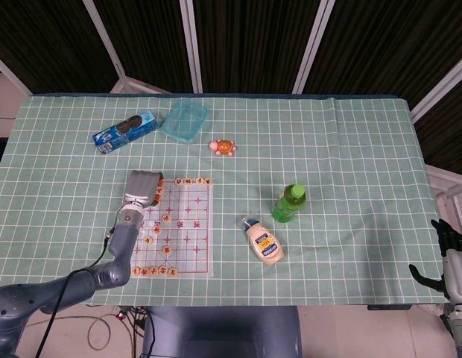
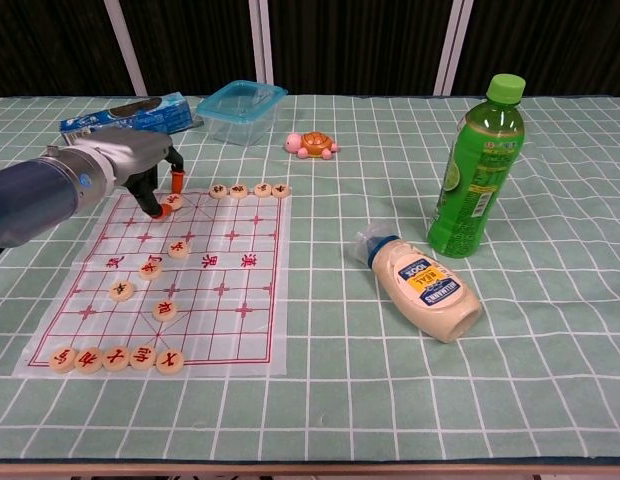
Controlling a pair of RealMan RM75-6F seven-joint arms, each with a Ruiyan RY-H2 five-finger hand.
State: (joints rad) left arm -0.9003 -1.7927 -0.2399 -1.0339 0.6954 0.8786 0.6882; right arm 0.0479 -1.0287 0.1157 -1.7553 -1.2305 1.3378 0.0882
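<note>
Left hand sets a chess piece at the far row of the board; most pieces are not yet in place.

Near the front edge, a row of pieces [image 2: 115, 357] is lined up on the chess board [image 2: 230, 300], and a few lie scattered in the middle. Farther back, the left hand [image 2: 130, 160] pinches one round piece [image 2: 171, 201] with its orange fingertips [image 2: 176, 181], touching the board beside the far row [image 2: 249, 190]. The right hand [image 1: 448, 257] hangs off the table, fingers apart, holding nothing.
</note>
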